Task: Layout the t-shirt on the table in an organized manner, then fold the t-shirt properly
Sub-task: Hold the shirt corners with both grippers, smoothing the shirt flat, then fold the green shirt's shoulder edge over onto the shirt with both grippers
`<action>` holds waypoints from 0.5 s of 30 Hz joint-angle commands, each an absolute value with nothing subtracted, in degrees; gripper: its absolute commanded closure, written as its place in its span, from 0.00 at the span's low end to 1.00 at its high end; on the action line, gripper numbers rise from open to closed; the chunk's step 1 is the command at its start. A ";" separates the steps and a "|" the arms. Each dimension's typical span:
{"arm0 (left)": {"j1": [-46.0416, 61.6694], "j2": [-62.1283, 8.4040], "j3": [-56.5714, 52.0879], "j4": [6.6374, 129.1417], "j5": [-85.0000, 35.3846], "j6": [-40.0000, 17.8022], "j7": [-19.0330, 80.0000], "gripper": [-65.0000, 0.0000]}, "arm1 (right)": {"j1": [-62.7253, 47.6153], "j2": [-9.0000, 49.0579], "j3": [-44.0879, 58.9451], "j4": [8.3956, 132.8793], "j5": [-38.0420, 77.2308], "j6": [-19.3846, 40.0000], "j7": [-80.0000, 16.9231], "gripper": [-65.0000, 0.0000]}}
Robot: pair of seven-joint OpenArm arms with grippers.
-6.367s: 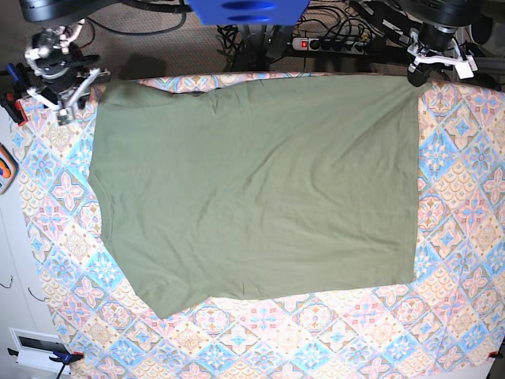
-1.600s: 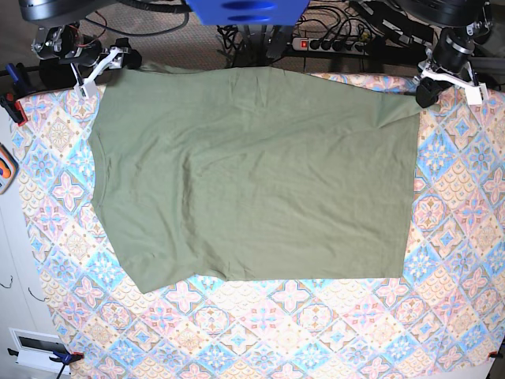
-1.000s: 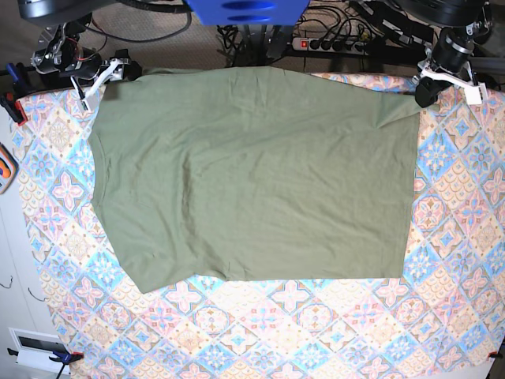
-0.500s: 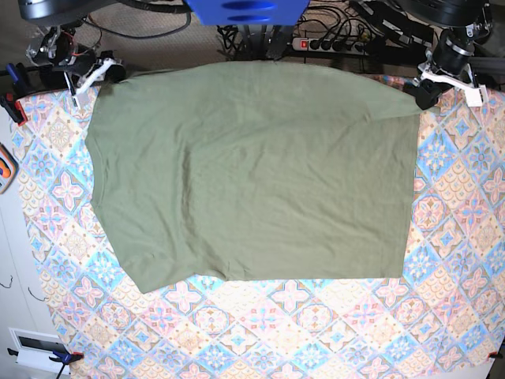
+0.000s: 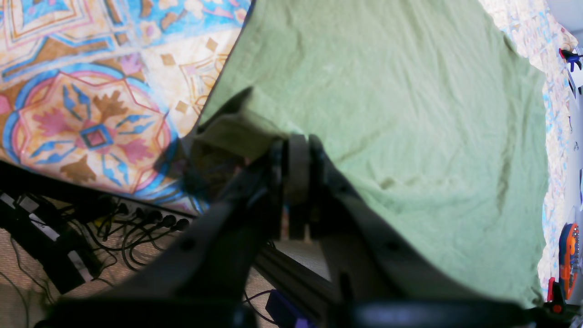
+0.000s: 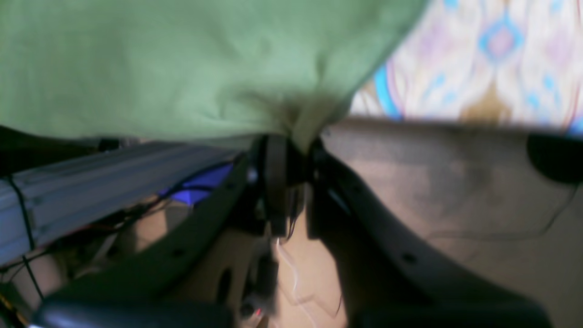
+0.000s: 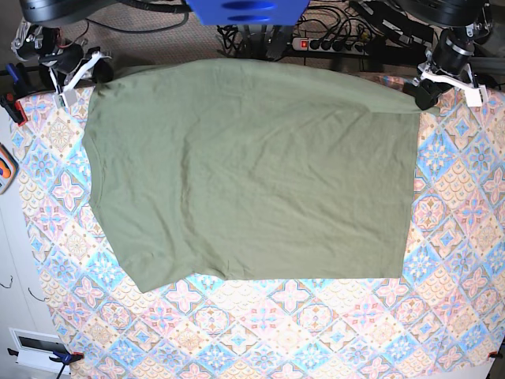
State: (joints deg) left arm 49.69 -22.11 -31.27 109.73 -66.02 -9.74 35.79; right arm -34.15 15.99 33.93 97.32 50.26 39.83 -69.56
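t-shirt (image 7: 252, 170): olive, lying mostly flat on the bench (image 7: 458, 237), far edge running along the bench's back rim, sleeve side toward base view's left. Light wrinkles across the middle; near hem looks fairly straight.
left pincer (image 5: 296, 150): pressed together, pinching the far corner of the shirt on base view's right. Wrist cam shows a small fold of cloth bunched right at the tips.
right pincer (image 6: 291, 150): pinching the other far corner, cloth drawn into a tuck between the tips. Wrist pic is blurred, so I can't tell how deep the bite is.
step, my read: layout phase; both far corners held, shirt being tensioned and squared, not folded yet.
how I'd do it well: pull both corners apart evenly so the far edge goes taut w/o dragging the body off the back rim. Keep both pincers at the same height, then lower together.
risk: far edge sits at or just past the bench rim; more pull back and it may slide off.
before release: check the near-left bottom corner, which looks rounded and skewed.
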 commanded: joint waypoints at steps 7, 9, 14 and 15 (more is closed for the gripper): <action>50.42 -22.99 -31.78 111.78 -66.59 -10.33 34.77 1.00 | -35.03 16.92 35.56 101.67 53.76 40.00 -68.88 0.92; 50.51 -22.99 -31.78 113.27 -66.59 -10.33 34.77 1.00 | -35.21 17.01 36.62 101.67 55.52 40.00 -68.88 0.92; 50.33 -22.90 -33.01 114.59 -66.86 -10.33 34.68 1.00 | -35.21 18.68 38.02 101.76 58.86 40.00 -68.97 0.92; 50.33 -22.73 -33.71 114.86 -66.95 -10.33 34.68 1.00 | -35.21 18.77 38.11 101.76 59.38 40.00 -68.97 0.92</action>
State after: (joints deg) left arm 50.00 -22.04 -32.77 113.58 -66.19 -9.82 36.25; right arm -35.07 17.98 37.50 100.84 58.22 39.83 -69.76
